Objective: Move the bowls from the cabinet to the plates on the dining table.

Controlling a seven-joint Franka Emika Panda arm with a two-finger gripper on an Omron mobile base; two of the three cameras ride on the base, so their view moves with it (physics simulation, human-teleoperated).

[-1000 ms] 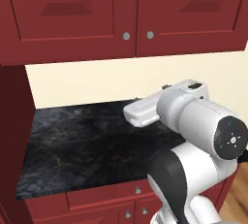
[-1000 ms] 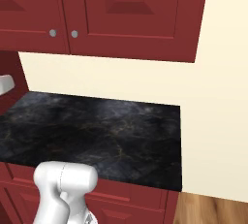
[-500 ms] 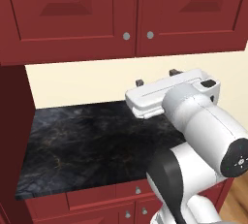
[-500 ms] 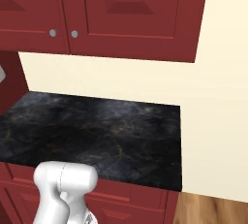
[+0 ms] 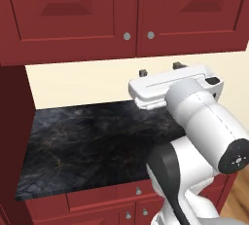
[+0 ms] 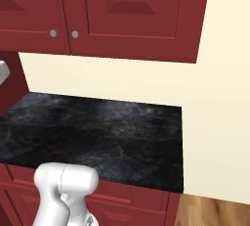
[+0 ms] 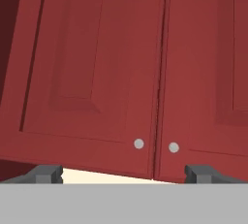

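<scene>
Raised in front of the cabinet (image 5: 126, 19), our gripper (image 5: 161, 69) points upward at the closed doors. We see its two dark fingertips (image 5: 143, 72) spread wide apart in the left base view, with nothing between them. In the hand view the same fingertips (image 7: 46, 173) rise at the lower left and lower right, and the gap between them frames the two small round silver knobs (image 7: 139, 144), which flank the seam where the doors meet.

Both panelled doors of the cabinet (image 7: 145, 72) are shut, so we cannot see its shelf or any bowl behind them. The knobs (image 5: 127, 36) sit near the bottom edge of the doors, just above and slightly left of the gripper in the left base view.

Below the cabinet (image 6: 97, 10) runs a cream wall (image 6: 146, 83), and beneath that a black marble countertop (image 6: 107, 137) with faint gold veining. Red drawer fronts with small knobs (image 5: 138, 191) line the countertop's front edge. At the right end of the countertop, a strip of wooden floor (image 6: 210, 210) shows in the lower right corner of the right base view.
</scene>
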